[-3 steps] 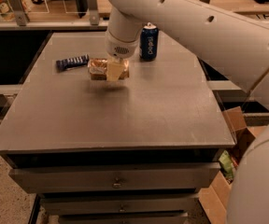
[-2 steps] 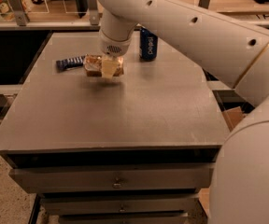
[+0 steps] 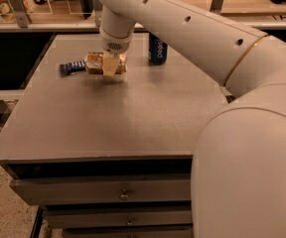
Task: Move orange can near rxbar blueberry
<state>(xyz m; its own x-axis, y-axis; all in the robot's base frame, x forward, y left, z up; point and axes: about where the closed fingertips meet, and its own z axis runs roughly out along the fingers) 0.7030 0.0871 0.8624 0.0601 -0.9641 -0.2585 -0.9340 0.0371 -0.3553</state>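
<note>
The orange can (image 3: 96,62) lies on its side, shiny gold-orange and dented, toward the back of the table, a little left of centre. My gripper (image 3: 109,68) comes down from above and is opening around it, one finger (image 3: 109,65) across its front. The can is just right of the rxbar blueberry (image 3: 72,67), a flat dark blue wrapper with white lettering lying on the table; whether the two touch I cannot tell. The big white arm (image 3: 192,38) reaches in from the right.
A smooth dark blue can (image 3: 157,48) stands upright at the back of the grey table (image 3: 113,118), right of my gripper. Drawers (image 3: 123,192) sit under the table's front edge. A railing and shelf run behind the table.
My gripper has carried the orange can leftward, closer to the blue wrapper. The arm has swung further over the table.
</note>
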